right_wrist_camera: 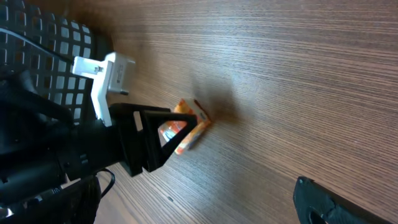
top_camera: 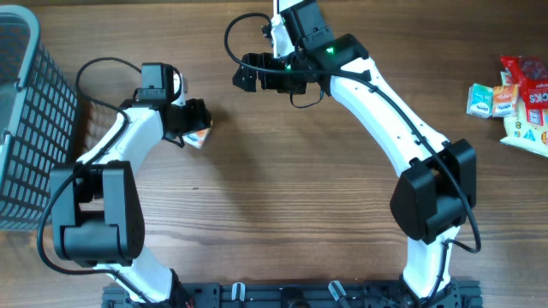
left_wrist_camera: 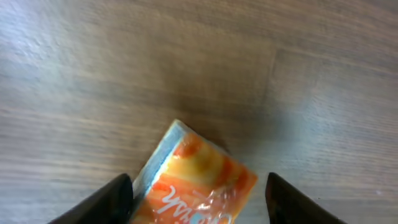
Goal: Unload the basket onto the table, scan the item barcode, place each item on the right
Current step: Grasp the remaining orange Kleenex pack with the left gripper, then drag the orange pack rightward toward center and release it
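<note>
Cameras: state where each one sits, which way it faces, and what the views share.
Overhead: fixed above the table, looking straight down; left arm and right arm show, plus basket and snack packs.
Left wrist: on the left arm, facing down at the orange packet between its own jaws.
Right wrist: on the right arm, looking obliquely across at the left jaws and packet; both own jaws show.
Shared: all three show the packet.

item: orange packet (left_wrist_camera: 199,180) — pale-blue side, glossy | pose: tilted | place: on wood table (left_wrist_camera: 93,62)
</note>
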You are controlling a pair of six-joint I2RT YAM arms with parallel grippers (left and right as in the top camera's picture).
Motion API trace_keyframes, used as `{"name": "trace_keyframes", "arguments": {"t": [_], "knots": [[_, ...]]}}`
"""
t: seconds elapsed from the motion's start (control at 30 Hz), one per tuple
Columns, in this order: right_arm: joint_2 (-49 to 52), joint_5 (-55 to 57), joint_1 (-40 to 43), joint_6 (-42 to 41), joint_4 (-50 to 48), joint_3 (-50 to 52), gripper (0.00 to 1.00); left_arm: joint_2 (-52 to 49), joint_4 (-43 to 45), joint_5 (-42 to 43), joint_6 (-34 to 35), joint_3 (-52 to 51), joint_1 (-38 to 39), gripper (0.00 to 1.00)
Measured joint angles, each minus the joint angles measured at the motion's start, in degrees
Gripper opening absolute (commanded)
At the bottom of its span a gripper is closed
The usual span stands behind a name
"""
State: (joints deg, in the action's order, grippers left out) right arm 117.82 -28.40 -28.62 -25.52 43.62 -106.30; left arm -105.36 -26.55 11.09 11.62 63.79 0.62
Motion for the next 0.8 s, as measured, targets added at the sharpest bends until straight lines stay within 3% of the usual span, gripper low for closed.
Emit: {"name": "trace_keyframes", "arguments": {"t": [0.2,0.33,0.57,0.8], "knots": [[0.0,0.0,0.0,0.0,0.0,0.0,1.00,0.0,-3.9,1.5,-0.3,0.0,0.0,0.26],[0.0,0.0,0.0,0.0,0.0,0.0,1.00,-0.1,-7.8,2.0,-0.6,0.0,0.0,0.04],[0.0,0.0,0.0,0.0,0.0,0.0,1.00,-0.1,-12.9,4.8,-0.4,0.2,0.0,0.04],[0.0,0.2,0.0,0.0,0.0,0.0,1.00,-0.1,-16.0,17.7,-0.4,0.2,0.3,0.04]]}}
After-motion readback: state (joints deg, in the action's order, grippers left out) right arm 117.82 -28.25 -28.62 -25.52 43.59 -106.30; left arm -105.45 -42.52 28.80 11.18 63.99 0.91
